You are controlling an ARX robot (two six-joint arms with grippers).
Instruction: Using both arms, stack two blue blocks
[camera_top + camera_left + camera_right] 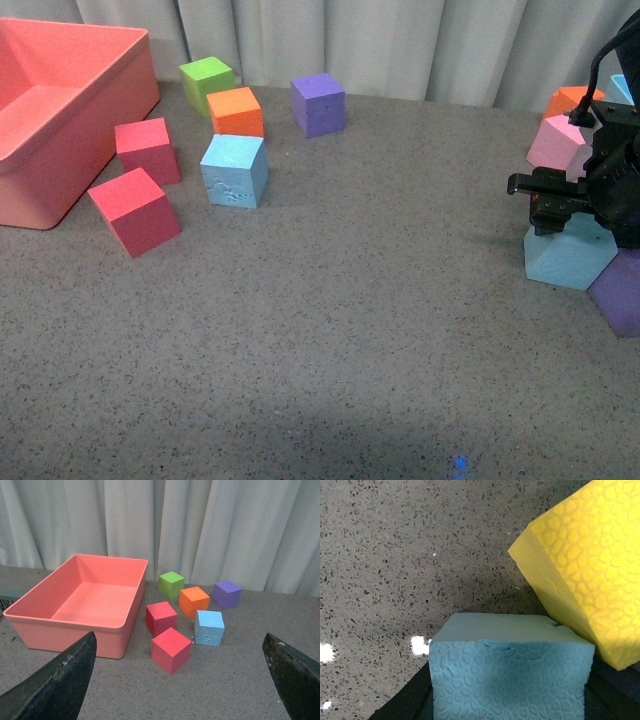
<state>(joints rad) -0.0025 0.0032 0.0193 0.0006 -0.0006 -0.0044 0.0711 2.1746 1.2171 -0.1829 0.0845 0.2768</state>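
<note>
Right hand partly cut off, straddles blue block, grip unclear; left hand released.

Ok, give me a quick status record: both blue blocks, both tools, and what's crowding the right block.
left blue block: on table, scuffed face toward front camera, near orange cube, untouched
right blue block: below right tool, between its fingers
right grip: cannot tell if closed
left tool: open, empty
crowding: yellow cube close against right blue block; purple cube beside it
stack: not started
</note>
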